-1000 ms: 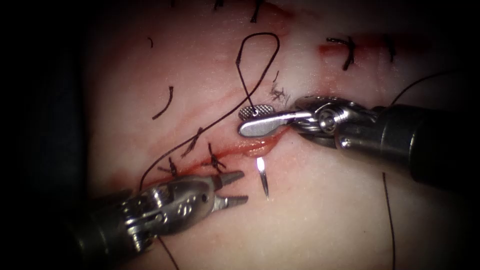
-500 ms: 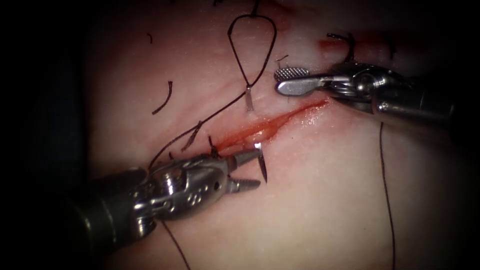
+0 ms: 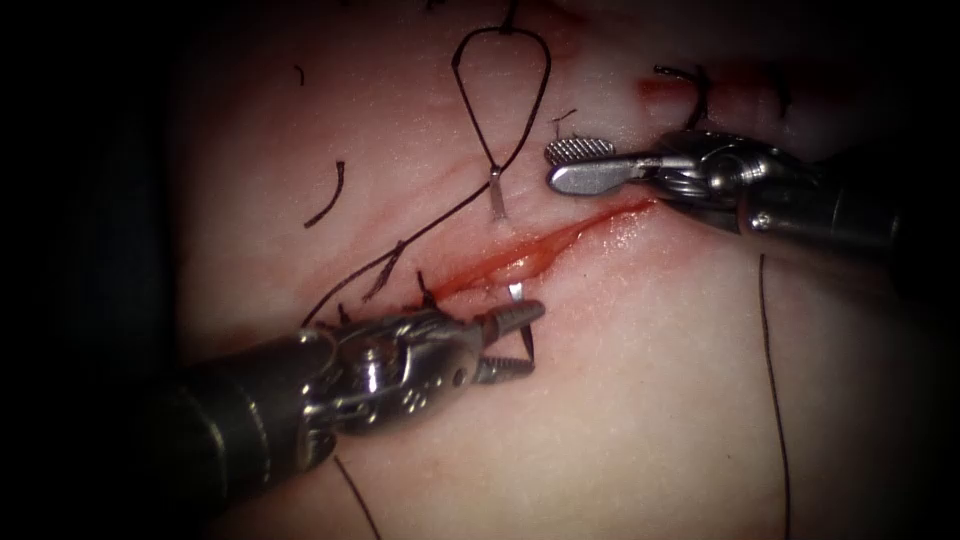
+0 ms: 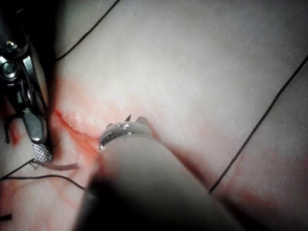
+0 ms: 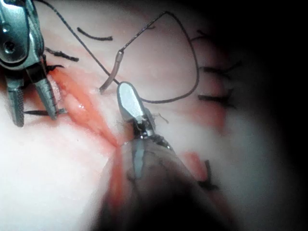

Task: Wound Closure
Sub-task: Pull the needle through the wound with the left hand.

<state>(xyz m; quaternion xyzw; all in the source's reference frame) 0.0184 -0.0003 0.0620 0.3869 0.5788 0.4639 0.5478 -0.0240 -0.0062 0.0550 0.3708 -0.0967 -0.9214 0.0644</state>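
Observation:
The cut (image 3: pixel 545 250) runs slantwise across the tissue (image 3: pixel 650 400), wet with red fluid. The curved needle is in the tissue. Its tail (image 3: pixel 497 196) sticks out on the left side of the cut with the thread loop (image 3: pixel 500 80) attached, and its tip (image 3: pixel 526 345) stands out on the right side. My left tool (image 3: pixel 533 340) has its jaws open astride the tip and holds nothing. My right tool (image 3: pixel 553 165) hovers open and empty just right of the tail. The right wrist view has the tail (image 5: pixel 110 77) beside my right tool's jaw and the left tool (image 5: pixel 29 103) open.
Tied stitches (image 3: pixel 430 295) close the cut's lower-left end, and more stitches (image 3: pixel 695 95) sit at the upper right. Cut ends of thread (image 3: pixel 325 200) lie on the left. A long strand (image 3: pixel 770 380) runs down the tissue at right. The right tool (image 4: pixel 33 134) also appears in the left wrist view.
My right tool let go of the needle's tail and drew back up and to the right. My left tool moved right until its open jaws straddle the needle's tip.

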